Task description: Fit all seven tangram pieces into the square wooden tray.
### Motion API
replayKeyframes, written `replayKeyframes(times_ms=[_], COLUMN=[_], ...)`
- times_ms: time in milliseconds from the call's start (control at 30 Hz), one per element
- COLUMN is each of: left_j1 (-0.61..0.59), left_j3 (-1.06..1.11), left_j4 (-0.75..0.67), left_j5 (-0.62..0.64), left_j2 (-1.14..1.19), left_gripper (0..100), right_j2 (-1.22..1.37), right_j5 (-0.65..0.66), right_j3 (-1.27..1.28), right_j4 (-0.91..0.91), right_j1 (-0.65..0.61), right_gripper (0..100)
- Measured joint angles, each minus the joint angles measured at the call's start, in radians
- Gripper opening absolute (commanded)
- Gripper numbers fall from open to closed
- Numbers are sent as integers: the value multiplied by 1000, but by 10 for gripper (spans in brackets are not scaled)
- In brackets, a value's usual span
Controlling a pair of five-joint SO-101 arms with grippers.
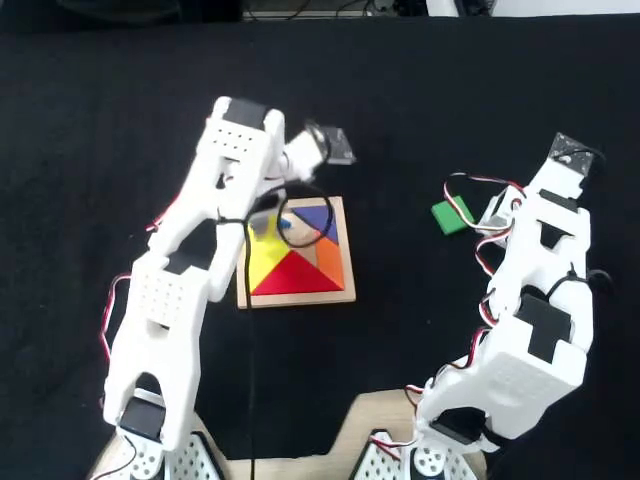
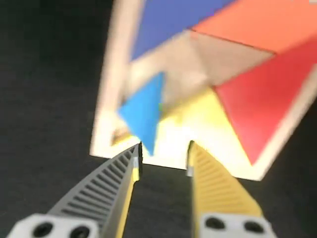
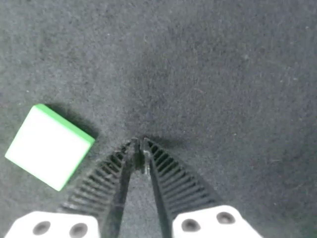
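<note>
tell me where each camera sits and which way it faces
High view: fixed above, looking down on the table; both arms show, left arm over the wooden tray.
Left wrist view: on that wrist, facing past the open left gripper onto the tray.
Right wrist view: on that wrist, facing past the shut right gripper at the green square.
Shared: high and left wrist views both show the tray.

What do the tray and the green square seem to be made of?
The tray looks like pale, unpainted wood, judging by its light matt rim. The green square has smooth, evenly coloured faces; it may be painted wood or plastic, but I cannot tell which.
</note>
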Motion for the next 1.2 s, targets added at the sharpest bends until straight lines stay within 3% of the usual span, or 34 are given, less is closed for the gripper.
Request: replayKeyframes(times_ms=[133, 467, 1200], left_j1=[34, 11, 60], left_j3=[127, 351, 367], left_j4=[-6, -264, -420], left_j5=[-51, -54, 8], left_j2=[-112, -164, -169], left_gripper=[142, 141, 142], right_j2=[0, 0, 0], right_j5=[0, 0, 0], right_j3=[0, 0, 0], right_j4=[0, 0, 0], right_j1=[0, 0, 0], right_gripper=[11, 11, 11])
